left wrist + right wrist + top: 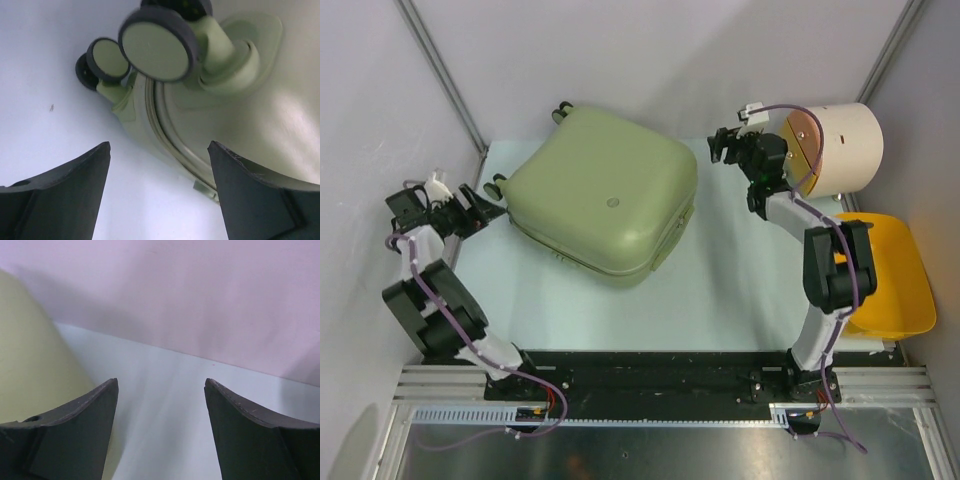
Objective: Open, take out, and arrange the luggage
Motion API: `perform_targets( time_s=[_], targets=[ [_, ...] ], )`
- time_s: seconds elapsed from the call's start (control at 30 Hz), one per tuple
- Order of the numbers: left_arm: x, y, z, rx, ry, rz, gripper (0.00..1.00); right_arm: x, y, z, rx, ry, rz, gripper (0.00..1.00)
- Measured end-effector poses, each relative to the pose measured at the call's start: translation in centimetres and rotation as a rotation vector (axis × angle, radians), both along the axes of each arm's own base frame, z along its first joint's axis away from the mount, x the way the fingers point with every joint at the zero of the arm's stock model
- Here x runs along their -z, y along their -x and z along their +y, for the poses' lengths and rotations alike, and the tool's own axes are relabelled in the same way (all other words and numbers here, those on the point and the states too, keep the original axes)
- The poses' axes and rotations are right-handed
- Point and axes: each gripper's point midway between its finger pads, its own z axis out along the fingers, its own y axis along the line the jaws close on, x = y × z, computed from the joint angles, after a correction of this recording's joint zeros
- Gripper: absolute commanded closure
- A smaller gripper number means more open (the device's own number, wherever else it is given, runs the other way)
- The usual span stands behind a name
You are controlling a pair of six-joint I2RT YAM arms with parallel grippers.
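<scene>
My left gripper (159,147) stands open, its two dark fingers (75,195) wide apart with nothing between them. Straight ahead of it, just beyond the fingertips, is the wheeled corner of the luggage (605,195). A large caster wheel (155,45) with a pale green face and dark rim sits up and slightly to the right, and a smaller pair of wheels (107,59) is up and to the left. The seam (165,135) between the two shell halves curves down toward my right finger. I cannot tell whether that finger touches the shell.

From above, the sage-green suitcase lies flat and shut on the tabletop (720,290), between my two grippers, with its wheels pointing toward the left one.

My right gripper (161,382) is open too and holds nothing. Bare tabletop and the wall (200,290) are ahead of it, and the rounded green flank of the suitcase rises just off its left finger, not touching. Behind this gripper, on the far side of the wrist, a cream cylindrical drum (840,150) lies on its side. A yellow plastic basket (885,275) sits nearer the arm's base, off to the right.
</scene>
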Motion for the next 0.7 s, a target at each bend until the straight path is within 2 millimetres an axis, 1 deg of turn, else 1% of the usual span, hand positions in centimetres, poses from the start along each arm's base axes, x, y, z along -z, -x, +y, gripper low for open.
perform_targets(
  time_s=[0.03,0.13,0.27,0.33,0.43,0.47,0.5,0.57,0.63,0.7],
  targets=[
    [0.6,-0.6,0.2,0.002,0.018,0.015,0.16,0.6,-1.0,-0.4,0.023,0.003,0.002,0.25],
    [1.3,-3.1,0.4,0.033,0.034,0.026,0.16,2.2,-3.5,-1.5,0.076,0.006,0.013,0.25],
    [1.1,-6.7,1.0,0.059,-0.011,-0.001,0.17,4.0,-6.8,-1.7,0.068,0.005,0.026,0.25],
    [1.3,-8.2,0.8,0.08,-0.032,-0.005,0.18,4.2,-8.3,-1.3,0.034,0.002,0.015,0.26],
    [1.6,-9.9,0.9,0.091,-0.046,-0.013,0.18,5.0,-10.3,0.0,-0.056,-0.003,0.014,0.27],
    [1.6,-10.3,0.9,0.095,-0.048,-0.018,0.18,5.2,-10.8,0.6,-0.087,-0.007,0.014,0.27],
    [1.6,-10.6,0.9,0.099,-0.05,-0.022,0.18,5.9,-11.1,1.4,-0.137,-0.006,0.021,0.28],
    [1.7,-10.8,0.8,0.102,-0.053,-0.026,0.17,6.7,-11.3,3.1,-0.219,-0.007,0.025,0.31],
    [1.7,-10.8,0.8,0.103,-0.055,-0.027,0.17,8.5,-10.7,4.9,-0.314,-0.008,0.062,0.35],
    [1.7,-10.8,0.8,0.102,-0.056,-0.027,0.16,10.0,-9.2,7.0,-0.425,-0.015,0.106,0.42]
  ],
)
